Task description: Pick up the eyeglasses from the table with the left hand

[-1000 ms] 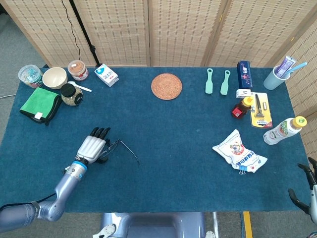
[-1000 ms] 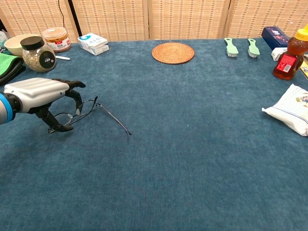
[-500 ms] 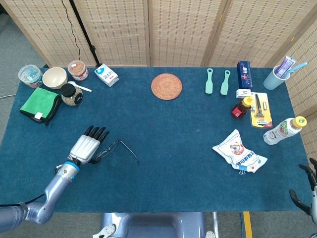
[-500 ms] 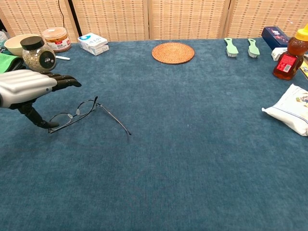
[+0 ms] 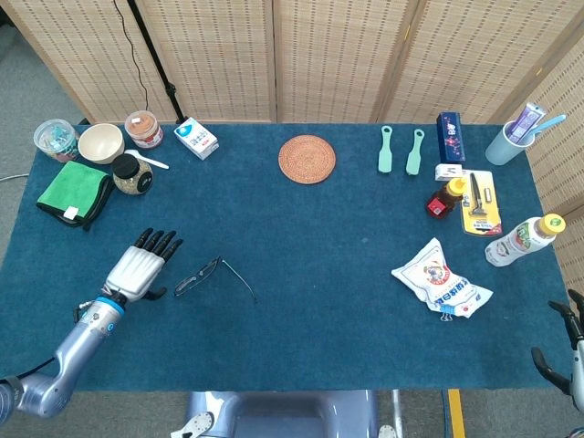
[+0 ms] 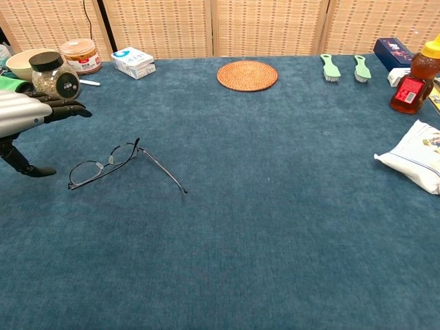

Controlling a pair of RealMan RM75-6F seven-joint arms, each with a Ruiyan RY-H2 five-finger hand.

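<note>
Drawing away from the eyeglasses (image 5: 208,276), the left hand (image 5: 137,269) now sits off to their side, where a second ago its fingers were arched right over the frame and half a second ago they were just beside the near lens. The eyeglasses have not shifted across that span: they lie flat on the blue table (image 5: 319,301), lenses toward the fingertips, one temple arm splayed out on the far side from the hand. In the chest view the glasses (image 6: 103,165) are well clear of the thumb tip, with bare cloth between. This reads as a failed or abandoned grasp attempt, so the pick is not yet begun in any useful sense; the hand would have to come back over the frame and close on it.

The left hand (image 6: 27,113) hovers palm-down, its fingers straight, spread slightly apart and holding nothing, pointing toward the back of the table, with the thumb hanging below the palm and its tip close to the cloth; whether it touches cannot be judged from these views. The forearm trails back toward the near-left table edge.

The right hand (image 5: 564,351) shows only at the frame's lower right corner, off the table; its fingers seem loosely parted and empty, though too little is visible to be sure.
</note>
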